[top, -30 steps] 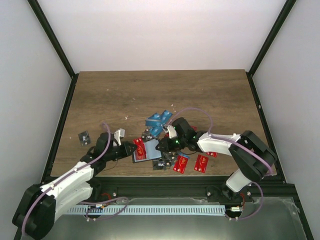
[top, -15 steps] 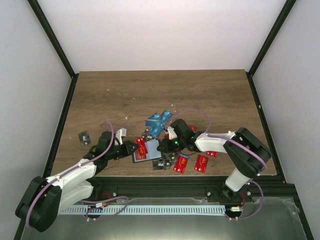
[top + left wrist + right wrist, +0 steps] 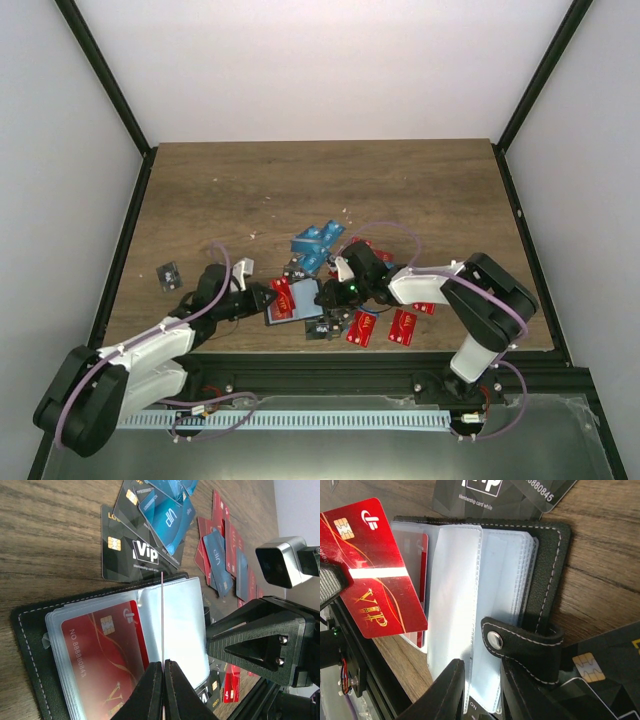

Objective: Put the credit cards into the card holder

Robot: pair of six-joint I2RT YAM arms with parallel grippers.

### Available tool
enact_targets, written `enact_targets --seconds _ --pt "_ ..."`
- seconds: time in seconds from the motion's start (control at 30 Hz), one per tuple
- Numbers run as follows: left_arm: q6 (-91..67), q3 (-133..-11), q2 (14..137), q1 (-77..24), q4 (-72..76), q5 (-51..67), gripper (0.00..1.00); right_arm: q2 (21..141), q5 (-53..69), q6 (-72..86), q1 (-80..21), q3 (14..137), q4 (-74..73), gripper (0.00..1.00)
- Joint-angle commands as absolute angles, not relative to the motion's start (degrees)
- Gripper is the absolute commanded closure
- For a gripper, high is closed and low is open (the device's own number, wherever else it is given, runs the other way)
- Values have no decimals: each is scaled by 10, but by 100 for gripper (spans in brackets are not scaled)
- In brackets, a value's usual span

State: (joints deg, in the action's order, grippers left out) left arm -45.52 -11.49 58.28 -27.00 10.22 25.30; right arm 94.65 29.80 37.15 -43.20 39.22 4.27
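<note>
The card holder (image 3: 300,301) lies open near the table's front edge, its clear sleeves up. One sleeve holds a red card (image 3: 102,652). My left gripper (image 3: 163,662) is shut on a red VIP card (image 3: 376,587), held on edge just over the sleeves (image 3: 182,625). My right gripper (image 3: 481,669) is at the holder's other side. Its jaws stand a little apart astride the sleeve edges (image 3: 490,605), next to the clasp tab (image 3: 522,645). One clear page (image 3: 454,595) stands lifted. Loose credit cards lie around: blue (image 3: 318,238), red (image 3: 402,327) and black (image 3: 135,555).
A single black card (image 3: 169,273) lies at the left. The black front rail (image 3: 320,352) runs just below the holder. Both arms (image 3: 160,345) reach in low from the front corners. The table's far half (image 3: 320,180) is bare wood.
Both grippers stay at the holder. The left arm has come down slightly with the red card, and the right wrist has come down slightly too.
</note>
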Motion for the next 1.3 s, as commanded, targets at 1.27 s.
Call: enact_targets --seconds 1.27 --pt "-483 -91 600 -268 171 270 96 947 296 373 -429 358 69 70"
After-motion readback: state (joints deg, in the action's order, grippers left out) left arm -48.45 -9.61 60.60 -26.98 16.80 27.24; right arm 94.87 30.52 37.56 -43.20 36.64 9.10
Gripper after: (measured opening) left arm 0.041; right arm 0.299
